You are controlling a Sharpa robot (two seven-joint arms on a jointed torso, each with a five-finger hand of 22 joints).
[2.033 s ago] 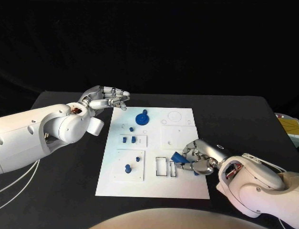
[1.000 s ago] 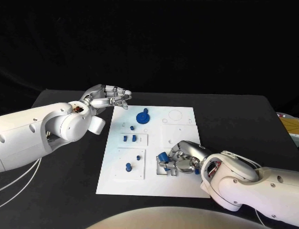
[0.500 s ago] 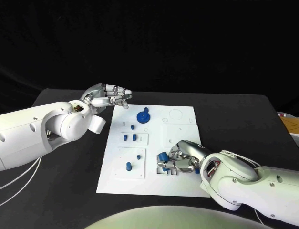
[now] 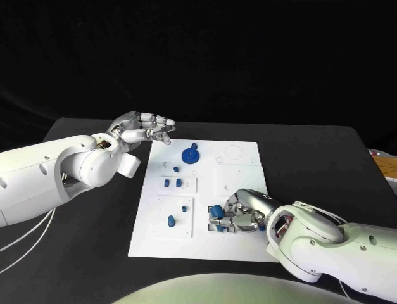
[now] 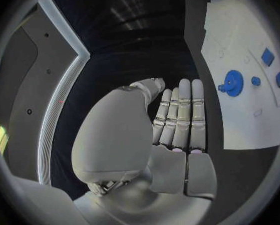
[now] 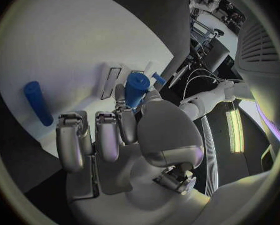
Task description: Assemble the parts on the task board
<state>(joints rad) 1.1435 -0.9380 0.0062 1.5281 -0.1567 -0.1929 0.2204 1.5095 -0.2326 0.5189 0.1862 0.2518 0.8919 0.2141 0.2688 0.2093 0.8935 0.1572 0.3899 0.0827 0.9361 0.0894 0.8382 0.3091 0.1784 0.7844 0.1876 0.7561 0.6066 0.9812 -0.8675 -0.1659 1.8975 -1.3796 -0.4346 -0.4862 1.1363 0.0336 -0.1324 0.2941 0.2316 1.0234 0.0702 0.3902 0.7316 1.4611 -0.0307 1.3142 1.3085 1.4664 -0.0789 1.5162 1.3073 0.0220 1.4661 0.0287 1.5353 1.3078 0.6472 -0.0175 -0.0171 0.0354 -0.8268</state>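
A: Big picture first: black table (image 4: 326,158), and the white task board (image 4: 235,183) flat in the middle of it. That board is our landmark.

B: And the arms?

A: The left hand (image 4: 144,130) hangs just off the board's far left corner, over bare table, fingers curled loosely, nothing in them. From its own wrist they look laid side by side, slightly apart (image 5: 180,117). It's idle, I'd say.

B: So the right is working.

A: Yes. The right hand (image 4: 237,214) is low over the board's near half, by the slotted recess (image 4: 214,223). It pinches a blue cylinder part (image 6: 135,89) between thumb and a finger; the other fingers are curled beneath.

B: What else sits on the board?

A: A blue gear (image 4: 189,155) at the far end, two small blue pegs (image 4: 171,183) mid-left, another blue peg (image 4: 170,221) nearer. A loose blue rod (image 6: 37,103) lies beside the working hand.

B: Which step?

A: Insertion, I judge: carrying the part to its seat. Next calls for laying it on its side in the recess, then letting go
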